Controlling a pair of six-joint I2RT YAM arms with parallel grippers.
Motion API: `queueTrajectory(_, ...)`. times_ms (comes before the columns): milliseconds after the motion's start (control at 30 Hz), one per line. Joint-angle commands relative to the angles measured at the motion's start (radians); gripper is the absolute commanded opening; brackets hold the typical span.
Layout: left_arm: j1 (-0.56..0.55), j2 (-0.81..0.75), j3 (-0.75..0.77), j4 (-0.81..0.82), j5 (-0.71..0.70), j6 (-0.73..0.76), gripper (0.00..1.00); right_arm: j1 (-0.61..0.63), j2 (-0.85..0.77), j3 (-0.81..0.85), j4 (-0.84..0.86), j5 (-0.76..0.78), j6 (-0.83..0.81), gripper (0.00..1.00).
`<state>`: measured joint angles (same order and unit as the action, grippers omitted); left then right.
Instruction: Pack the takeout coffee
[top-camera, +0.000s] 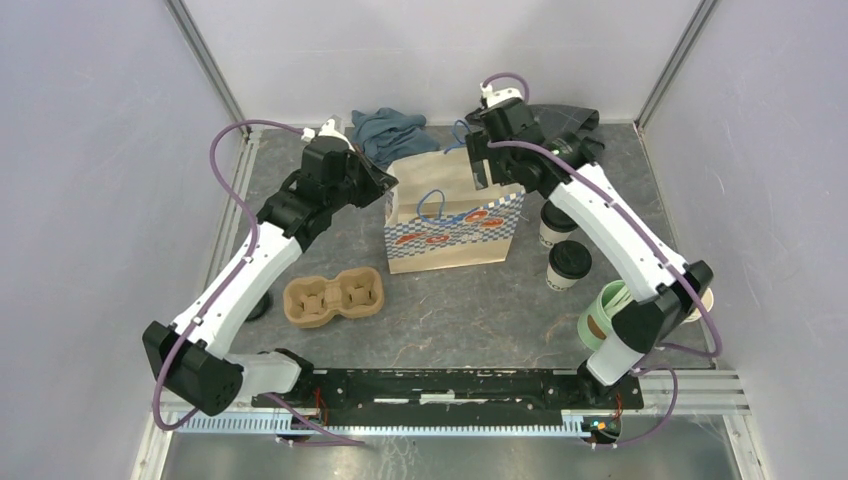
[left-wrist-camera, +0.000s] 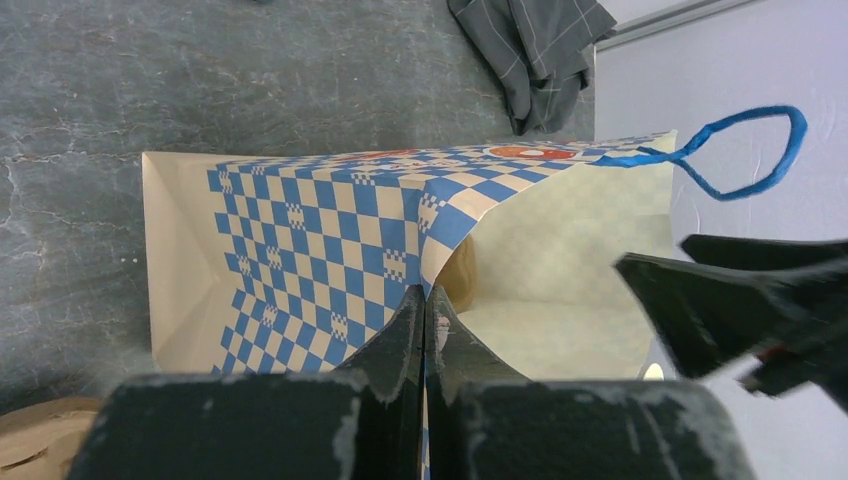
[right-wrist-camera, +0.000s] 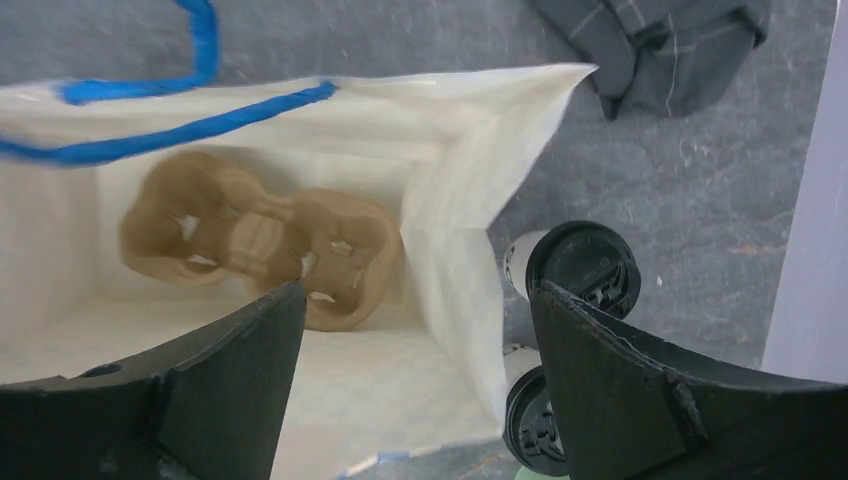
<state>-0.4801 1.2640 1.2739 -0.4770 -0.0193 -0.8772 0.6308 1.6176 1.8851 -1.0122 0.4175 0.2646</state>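
Two takeout coffees, small white cups with black lids (top-camera: 558, 222) (top-camera: 570, 262), stand on the table right of the blue-checked paper bag (top-camera: 455, 225). In the right wrist view both coffees (right-wrist-camera: 585, 262) (right-wrist-camera: 535, 430) sit just outside the bag's right wall (right-wrist-camera: 455, 250). My right gripper (right-wrist-camera: 418, 295) hangs open over the bag's mouth, holding nothing. A brown cup carrier (right-wrist-camera: 260, 240) lies inside the bag. My left gripper (left-wrist-camera: 425, 300) is shut on the bag's left rim (left-wrist-camera: 320, 230), holding the mouth open.
A second brown cup carrier (top-camera: 333, 296) lies on the table left of the bag. A mint-green cup (top-camera: 600, 320) stands by the right arm's base. A blue cloth (top-camera: 388, 130) and a dark cloth (top-camera: 565, 120) lie behind the bag.
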Motion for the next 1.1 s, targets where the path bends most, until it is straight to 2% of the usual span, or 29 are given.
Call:
queueTrajectory(0, -0.003, 0.013, 0.046, 0.058, 0.060, 0.069, 0.02, -0.007, 0.007, -0.058, 0.011, 0.117, 0.071, 0.85)
queueTrajectory(100, -0.003, 0.015, 0.036, 0.104, 0.094, 0.125, 0.02, -0.020, 0.008, -0.125, 0.113, 0.154, 0.045, 0.77)
queueTrajectory(167, -0.002, 0.017, 0.048, 0.097, 0.096, 0.159, 0.02, -0.037, 0.039, -0.066, 0.104, 0.151, 0.021, 0.58)
queueTrajectory(300, -0.002, -0.011, 0.009, 0.175, 0.068, 0.238, 0.02, -0.044, 0.028, -0.041, 0.166, 0.146, -0.047, 0.10)
queueTrajectory(367, 0.000, -0.037, -0.028, 0.246, 0.026, 0.243, 0.02, -0.043, -0.025, -0.101, 0.279, 0.084, -0.099, 0.02)
queueTrajectory(467, 0.000, -0.069, -0.066, 0.356, -0.031, 0.260, 0.02, -0.044, -0.149, -0.301, 0.568, -0.051, -0.245, 0.00)
queueTrajectory(600, 0.000, -0.094, -0.123, 0.464, -0.045, 0.305, 0.02, -0.044, -0.255, -0.544, 0.843, -0.086, -0.350, 0.00)
queueTrajectory(733, -0.001, -0.211, -0.363, 0.709, -0.050, 0.306, 0.02, -0.045, -0.344, -0.781, 1.110, -0.174, -0.396, 0.00)
queueTrajectory(833, -0.002, -0.301, -0.544, 0.873, -0.044, 0.337, 0.02, -0.043, -0.381, -0.874, 1.190, -0.254, -0.381, 0.00)
queueTrajectory(967, -0.002, -0.383, -0.659, 0.876, -0.034, 0.368, 0.02, -0.043, -0.433, -0.999, 1.239, -0.364, -0.329, 0.00)
queueTrajectory(1067, -0.002, -0.431, -0.689, 0.858, -0.009, 0.353, 0.02, -0.042, -0.471, -1.040, 1.233, -0.398, -0.271, 0.00)
